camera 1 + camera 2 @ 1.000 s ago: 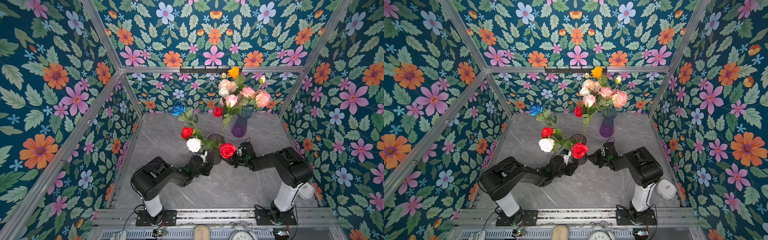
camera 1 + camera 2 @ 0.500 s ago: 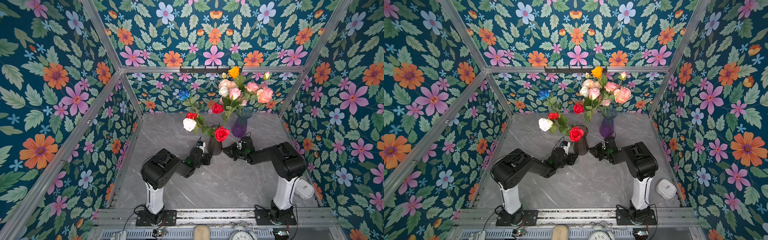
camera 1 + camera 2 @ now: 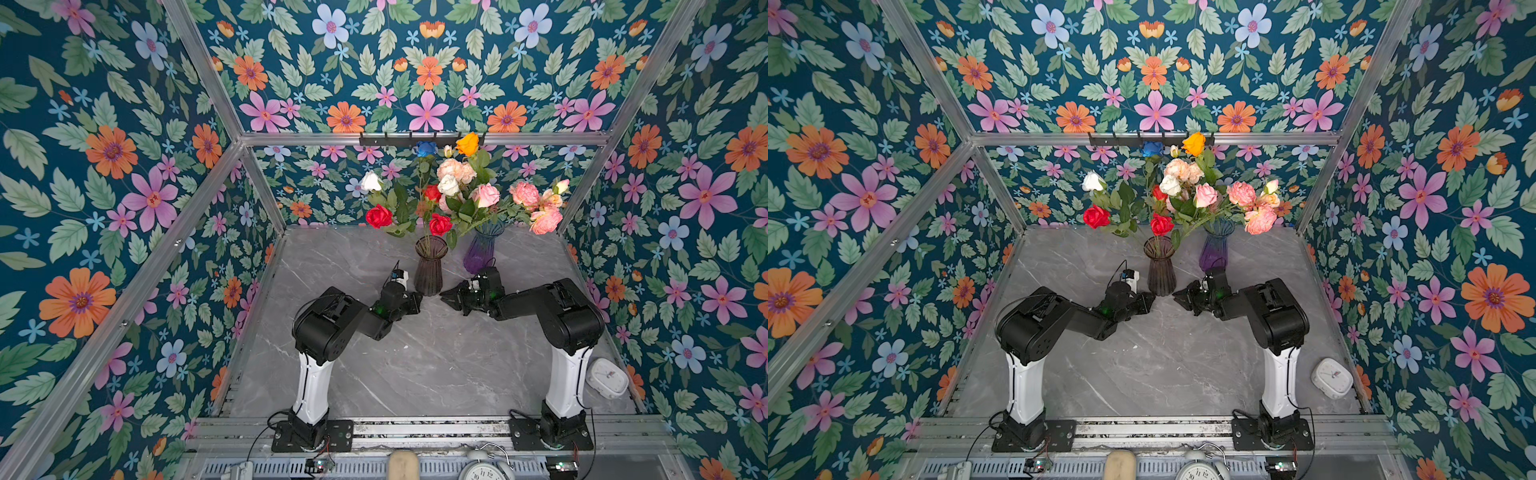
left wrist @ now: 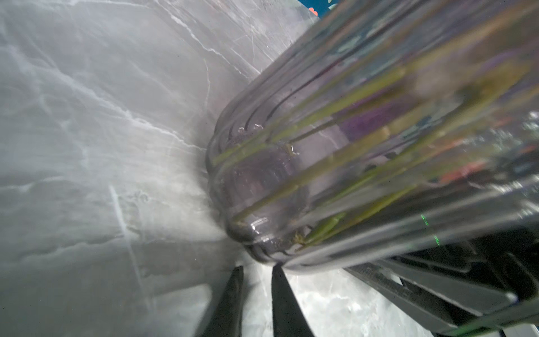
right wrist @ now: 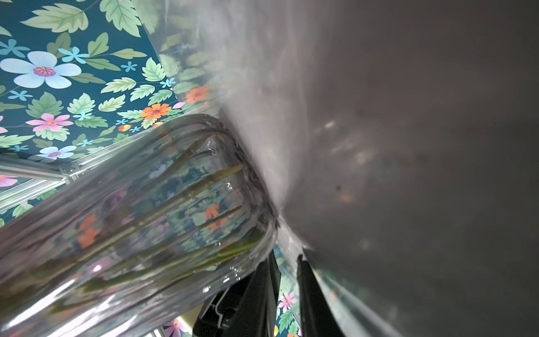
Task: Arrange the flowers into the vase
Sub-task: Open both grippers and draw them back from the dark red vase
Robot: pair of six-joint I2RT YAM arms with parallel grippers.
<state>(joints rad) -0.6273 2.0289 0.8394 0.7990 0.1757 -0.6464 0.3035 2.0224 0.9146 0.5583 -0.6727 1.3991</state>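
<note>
Left wrist shows left tool (image 4: 258,267) narrow, empty, at smoky vase (image 4: 350,131) base; right wrist, right tool (image 5: 285,258) likewise

We see the left vase (image 3: 431,266) beside the right vase (image 3: 482,249) on the bench (image 3: 415,365), flowers (image 3: 484,195) in both. The left pincer (image 3: 417,301) and right pincer (image 3: 444,296) flank the left vase's foot.

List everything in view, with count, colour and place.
table: one, grey marble, under everything
smoky vase: one, dark see-through, far middle of table
purple vase: one, purple, just right of smoky vase
flowers: a dozen or so, mixed red white blue orange pink peach, in both vases
alarm clock: one, white, table's near right edge
hook rail: one, black, back frame bar
left gripper: one, black, left of smoky vase's base, slightly open, empty
right gripper: one, black, right of that base, slightly open, empty
</note>
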